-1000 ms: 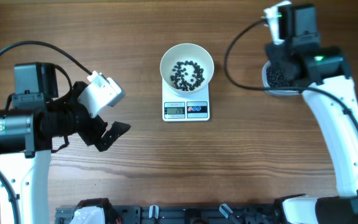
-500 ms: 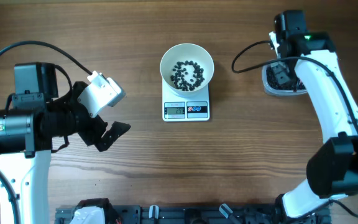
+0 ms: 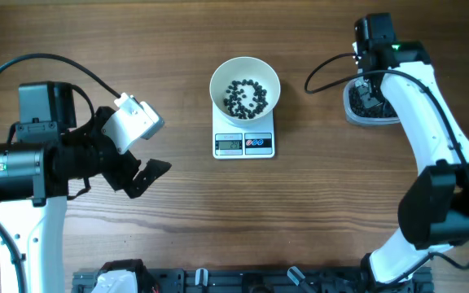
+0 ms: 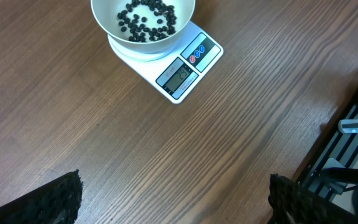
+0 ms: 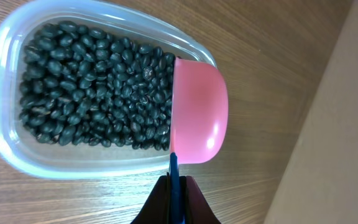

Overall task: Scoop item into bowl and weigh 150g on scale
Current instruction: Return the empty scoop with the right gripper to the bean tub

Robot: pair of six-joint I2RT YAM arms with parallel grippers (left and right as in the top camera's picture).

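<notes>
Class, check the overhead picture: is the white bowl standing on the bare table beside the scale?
No, the bowl stands on top of the scale, with black beans inside it.

No words, brands or numbers can be read. The white scale [image 4: 180, 67] has a grey display [image 4: 176, 76] on its front edge, with faint dark digits too blurred to make out. Any lettering around the red and blue buttons [image 4: 196, 53] just beside the display is too small to tell.
</notes>
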